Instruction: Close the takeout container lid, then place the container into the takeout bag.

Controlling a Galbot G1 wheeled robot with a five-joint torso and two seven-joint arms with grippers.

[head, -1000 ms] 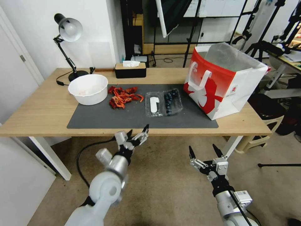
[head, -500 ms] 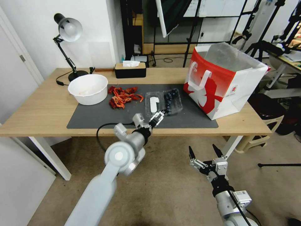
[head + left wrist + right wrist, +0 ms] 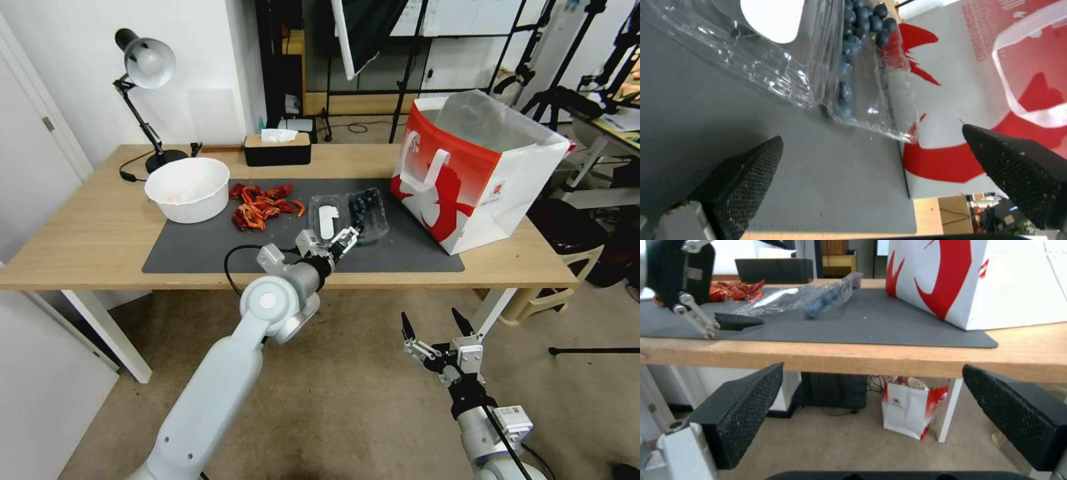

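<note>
While lid (image 3: pixel 327 222) lies open flat, left gripper (image 3: pixel 345 241) gapes near.

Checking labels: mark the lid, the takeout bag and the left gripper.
lid (image 3: pixel 328 221): head view, on its white label.
takeout bag (image 3: pixel 460 175): head view, on its red front.
left gripper (image 3: pixel 352 235): head view, midway between its open fingertips.

My left arm (image 3: pixel 220 380) was smooth pale grey, with a round joint cap (image 3: pixel 267 301) and a black cable (image 3: pixel 235 261) looping from its wrist. Its gripper (image 3: pixel 347 237) was silver metal linkage with black tips. My fingers (image 3: pixel 740 181) were black, tapered and covered in fine mesh-like texture. My right gripper (image 3: pixel 437 325) had black pointed fingers on a silver block, and a white label (image 3: pixel 513 419) sat on that wrist.
</note>
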